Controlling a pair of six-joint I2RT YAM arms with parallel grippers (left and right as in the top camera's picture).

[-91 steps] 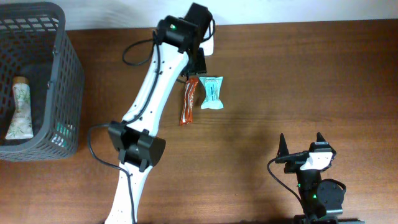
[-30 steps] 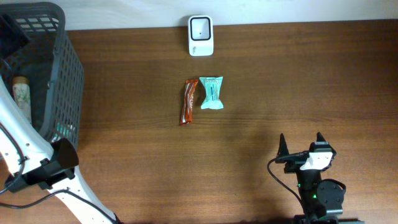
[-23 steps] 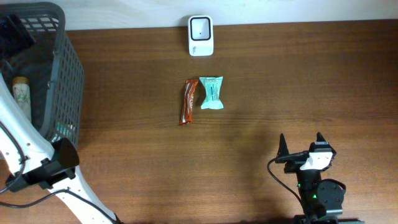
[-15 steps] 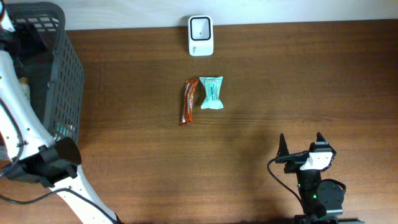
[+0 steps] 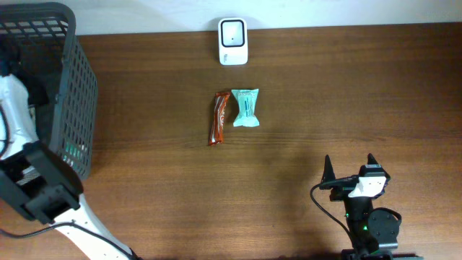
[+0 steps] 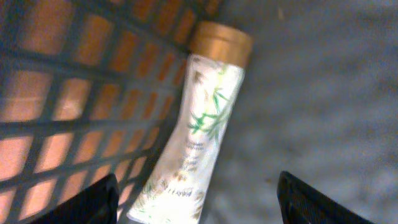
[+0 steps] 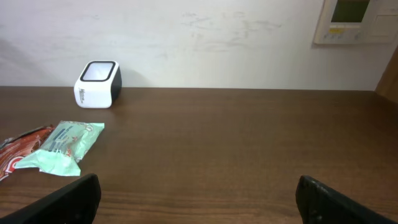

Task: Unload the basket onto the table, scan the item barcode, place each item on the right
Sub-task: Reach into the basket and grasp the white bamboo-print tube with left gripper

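Tube (image 6: 202,118) centred before left gripper (image 6: 199,202)

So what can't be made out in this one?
- Tube, left wrist view: the print is blurred and no barcode is readable.
- The same tube, overhead view: hidden under the left arm inside the basket.
- Red wrapper, right wrist view: cut off by the left edge.
- Teal packet, overhead view: print too small to read.

Print on the tube (image 6: 200,127) is too blurred to read.
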